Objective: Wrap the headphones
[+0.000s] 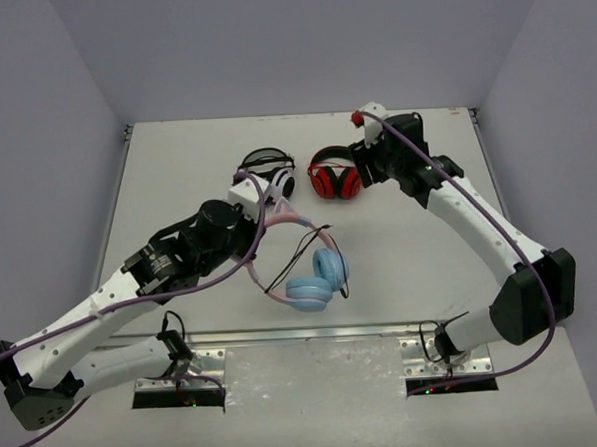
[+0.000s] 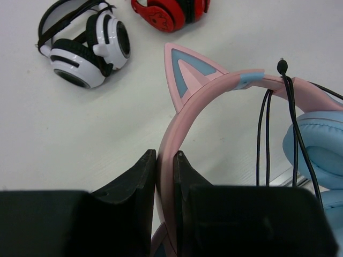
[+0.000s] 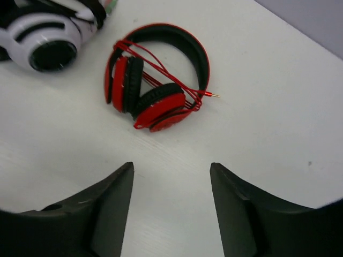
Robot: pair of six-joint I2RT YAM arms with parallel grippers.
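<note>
Headphones (image 1: 303, 279) with a pink, cat-eared headband (image 2: 179, 128) and light blue ear cups (image 2: 321, 142) are seen hanging from the left gripper above the white table (image 1: 420, 247), between the two arms. The headband is pinched by the left gripper (image 2: 166, 156), whose jaws are almost closed around the pink band just below one cat ear. A thin black cable (image 2: 290, 112) is draped over the band beside the ear cups, with its plug showing just past the band. The right gripper (image 3: 171, 170) is held wide open and empty above the table, close to a pair of red-and-black headphones (image 3: 158, 75). White-and-black headphones (image 2: 86, 45) are set just beside the red pair, toward the far side of the table.
</note>
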